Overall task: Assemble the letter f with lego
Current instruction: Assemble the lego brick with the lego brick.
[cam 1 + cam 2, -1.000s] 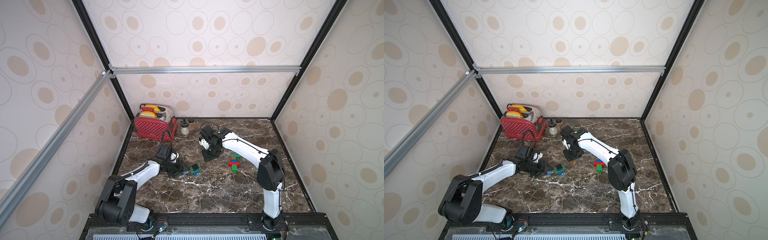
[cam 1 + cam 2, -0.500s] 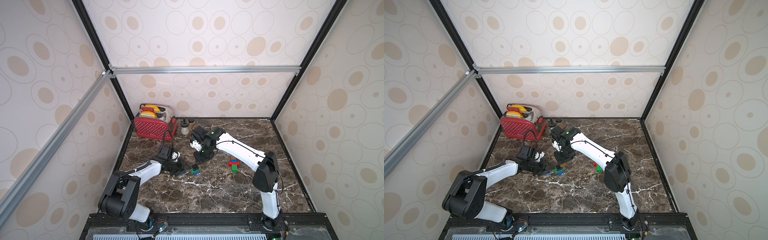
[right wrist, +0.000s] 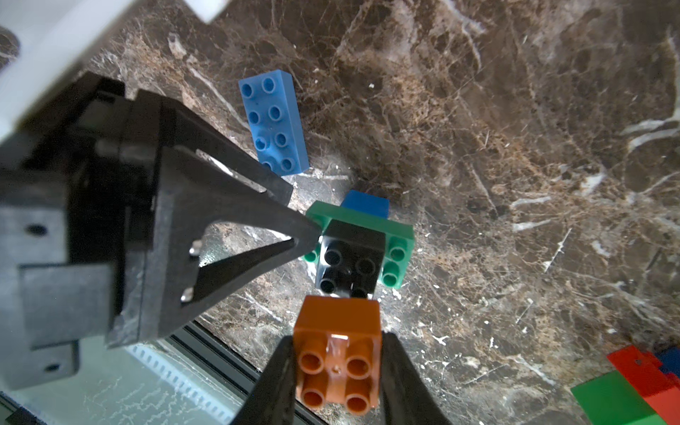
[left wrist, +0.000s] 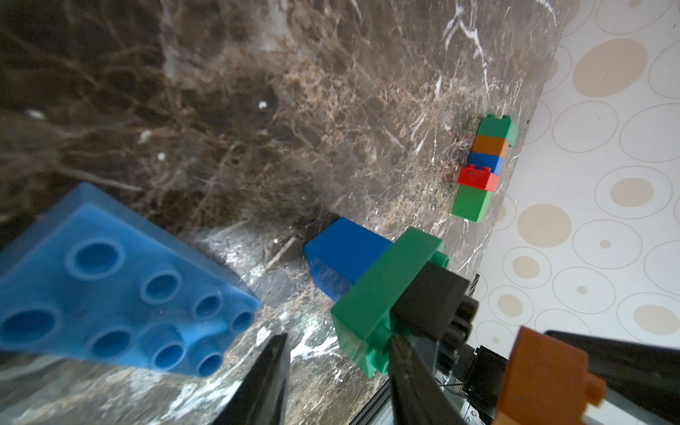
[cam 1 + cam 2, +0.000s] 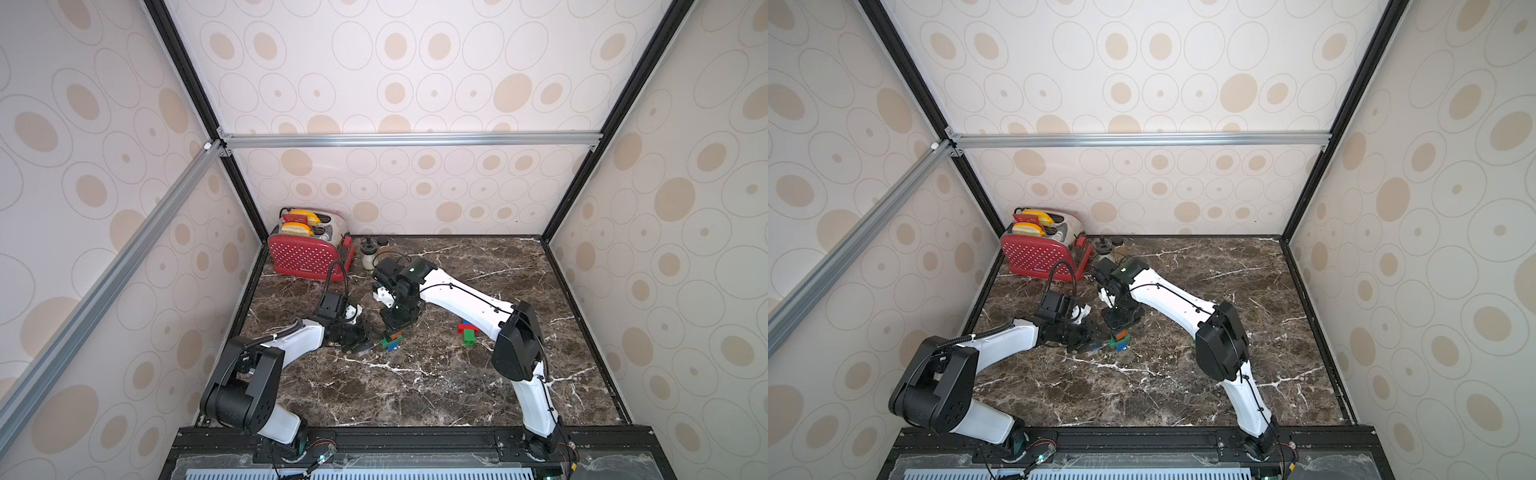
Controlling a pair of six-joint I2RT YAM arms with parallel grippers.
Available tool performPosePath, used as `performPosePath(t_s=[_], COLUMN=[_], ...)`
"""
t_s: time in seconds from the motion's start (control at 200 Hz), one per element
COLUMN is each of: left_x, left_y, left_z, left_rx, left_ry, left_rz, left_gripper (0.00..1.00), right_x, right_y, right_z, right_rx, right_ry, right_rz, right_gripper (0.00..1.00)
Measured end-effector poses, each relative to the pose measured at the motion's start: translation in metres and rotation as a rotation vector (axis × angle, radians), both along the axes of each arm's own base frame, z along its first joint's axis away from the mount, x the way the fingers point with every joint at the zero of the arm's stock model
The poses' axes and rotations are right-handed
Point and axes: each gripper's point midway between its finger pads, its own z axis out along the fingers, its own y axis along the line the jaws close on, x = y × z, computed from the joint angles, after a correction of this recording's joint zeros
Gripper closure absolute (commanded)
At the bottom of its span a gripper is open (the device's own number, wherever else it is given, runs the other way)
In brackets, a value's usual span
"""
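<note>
My right gripper [image 3: 338, 342] is shut on a square orange brick [image 3: 336, 364] and holds it just above a small stack [image 5: 390, 343]: a black brick [image 3: 349, 257] on a green oblong one [image 3: 399, 250] on a blue one [image 3: 366, 206]. My left gripper [image 3: 301, 212] reaches in low from the left, jaws apart, one fingertip [image 3: 312, 233] against the green brick's end and only marble in the gap. A light blue oblong brick [image 3: 274, 123] lies loose beside it. To the right, another joined row of green, orange, blue and red bricks [image 4: 482, 169] lies on the table.
A red dotted toaster [image 5: 305, 257] with toast stands in the back left corner, with two small jars [image 5: 369, 259] beside it. Patterned walls close three sides. A black frame rail [image 5: 415, 436] runs along the front edge.
My right arm has swung left with the orange brick, from just right of the stack to over it. The left gripper's jaws have narrowed beside the stack.
</note>
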Motion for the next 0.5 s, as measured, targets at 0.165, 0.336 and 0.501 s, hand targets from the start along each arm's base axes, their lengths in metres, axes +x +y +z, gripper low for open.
performPosePath(t_s=[0.165,0.336,0.501], left_x=[0.000,-0.001,-0.001], left_y=[0.000,-0.001,-0.001], left_z=[0.000,0.000,0.000], left_rx=[-0.002,-0.002,-0.002], left_ry=[0.000,-0.001,-0.005], left_rz=[-0.003,-0.007,-0.011], left_gripper=[0.55,0.55,0.55], right_x=[0.002,0.008,0.011], right_y=[0.002,0.005,0.006], right_z=[-0.006,-0.011,-0.012], right_rx=[-0.011,-0.022,-0.028], right_ry=[0.002,-0.010,-0.021], right_rz=[-0.001,-0.003,-0.005], right_gripper=[0.64,0.64,0.64])
